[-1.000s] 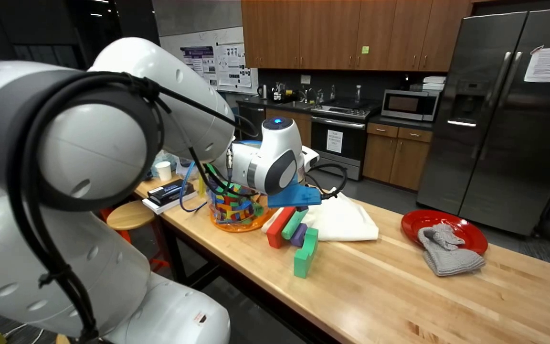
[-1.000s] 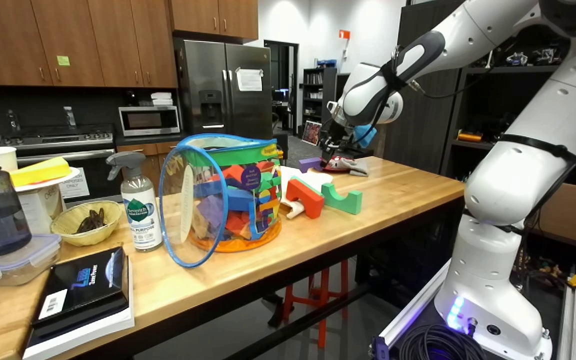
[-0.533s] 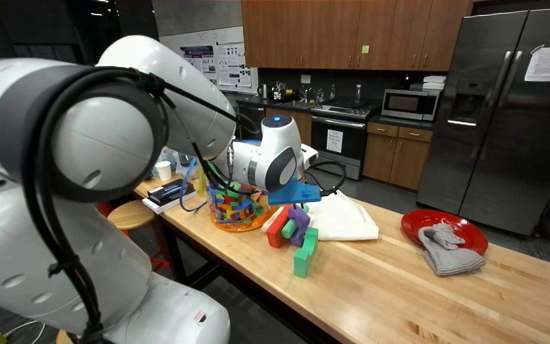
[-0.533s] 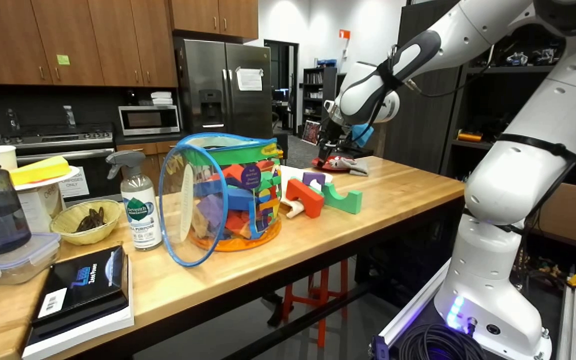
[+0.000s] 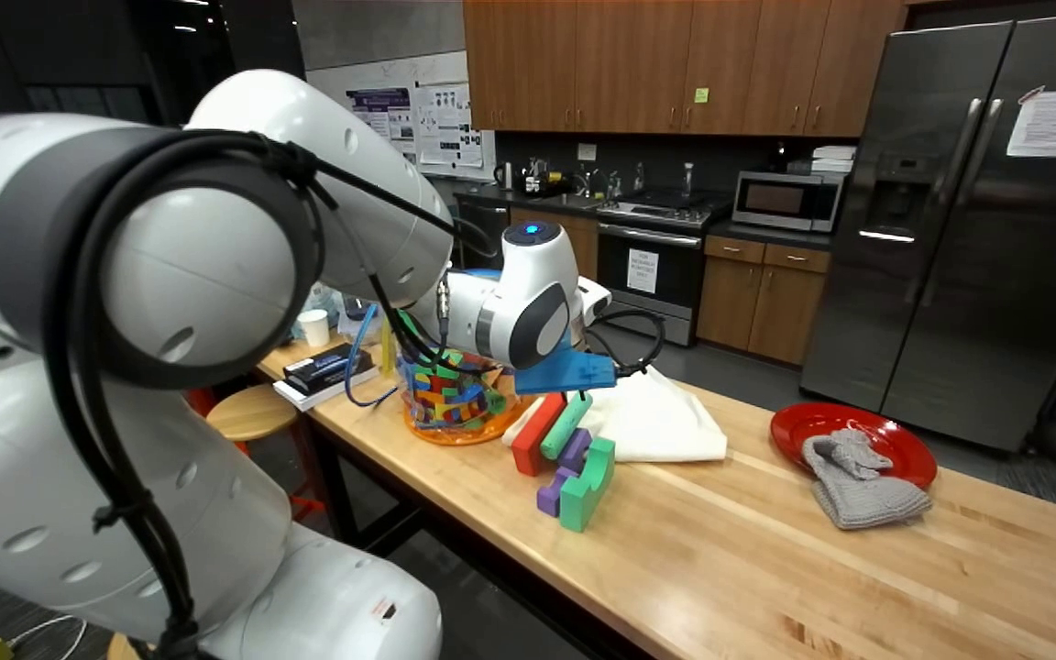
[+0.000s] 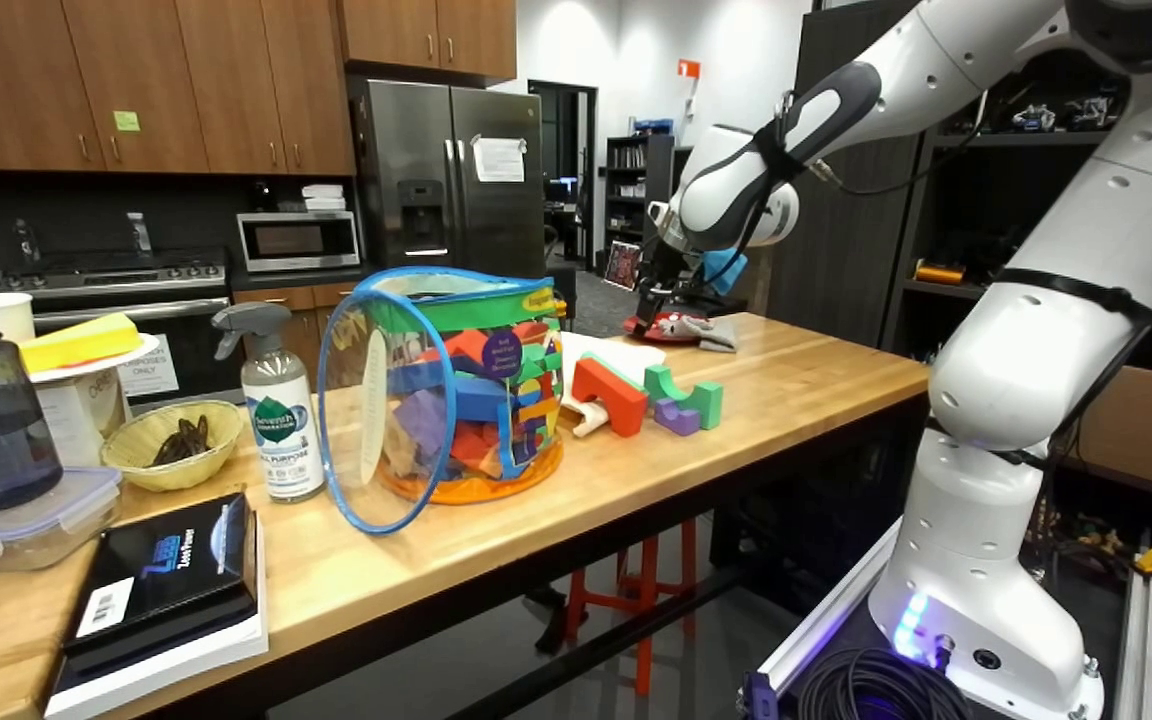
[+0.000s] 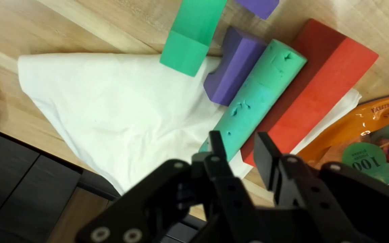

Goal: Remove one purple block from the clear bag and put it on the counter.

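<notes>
The gripper (image 7: 239, 137) stands parted, 1 purple block (image 7: 261, 6) cropped by the wrist view's edge.

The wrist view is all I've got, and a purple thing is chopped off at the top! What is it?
Observer: An exterior view shows it whole: a small purple block with a notch in its top, on the counter beside the green block.
Operator: Is the clear bag on my right open?
Observer: It looks open: its round, blue-edged lid hangs down at the side.
Operator: And what's peeking in halfway up my left edge?
Observer: A red plate, with a gray cloth lying partly on it.
</notes>
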